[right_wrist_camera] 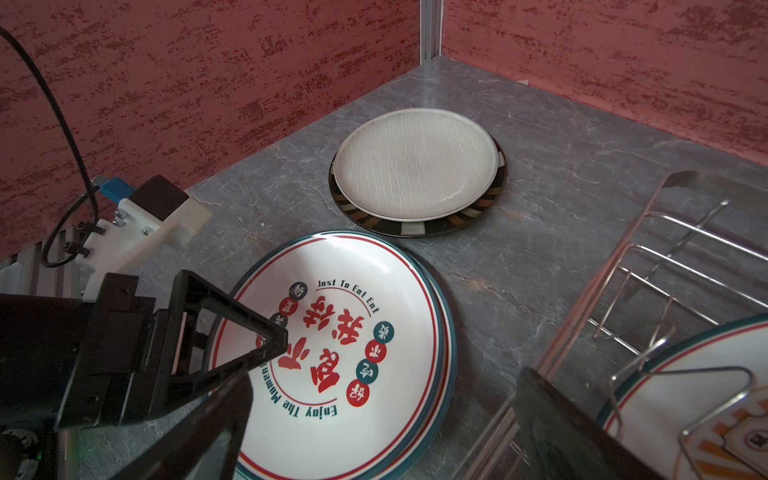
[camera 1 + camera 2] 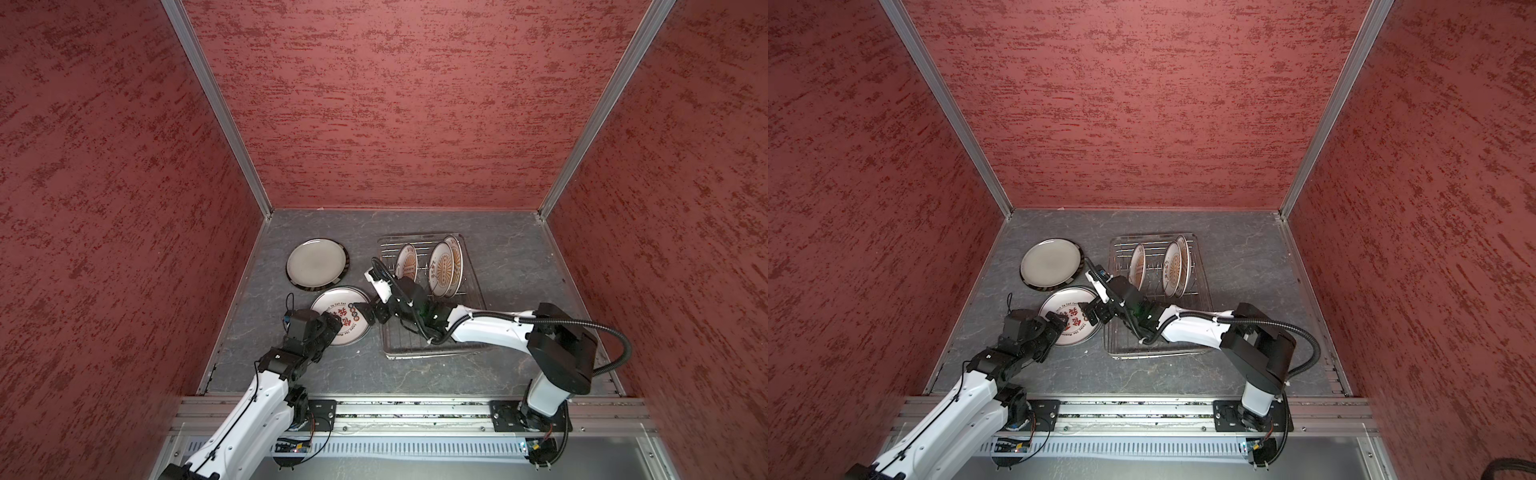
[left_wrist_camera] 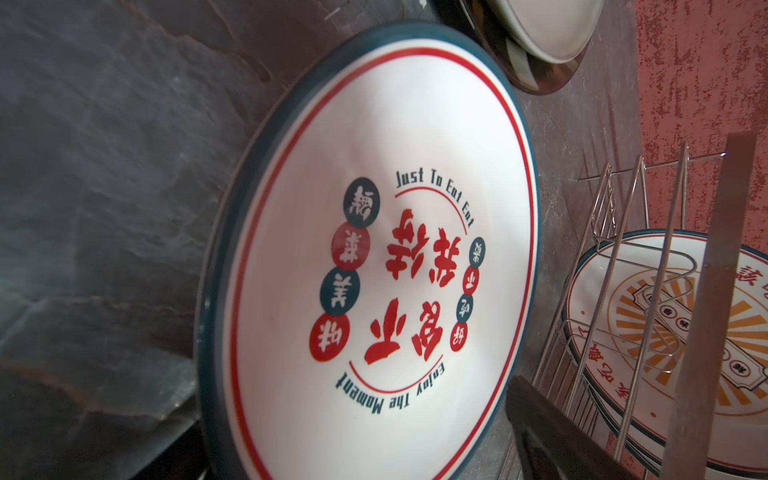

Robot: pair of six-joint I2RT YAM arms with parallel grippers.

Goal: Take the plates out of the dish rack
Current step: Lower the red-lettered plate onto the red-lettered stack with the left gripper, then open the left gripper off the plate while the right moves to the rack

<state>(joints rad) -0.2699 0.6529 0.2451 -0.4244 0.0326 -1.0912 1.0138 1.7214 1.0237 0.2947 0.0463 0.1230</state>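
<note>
Left of centre on the counter [image 2: 519,270], left fingers [image 2: 335,322] and right fingers [image 2: 367,314] both gape wide, holding nothing, over a red-lettered plate [image 2: 341,300], seemingly stacked on another. Further up the frame, an off-white plate [image 2: 316,262] tops a striped plate [image 1: 419,227]. Three sunburst plates [image 2: 441,268] stand in the dish rack [image 2: 405,338].

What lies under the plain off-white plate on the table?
Under the off-white plate lies a dark striped plate. Only its rim shows; its centre is covered.
</note>
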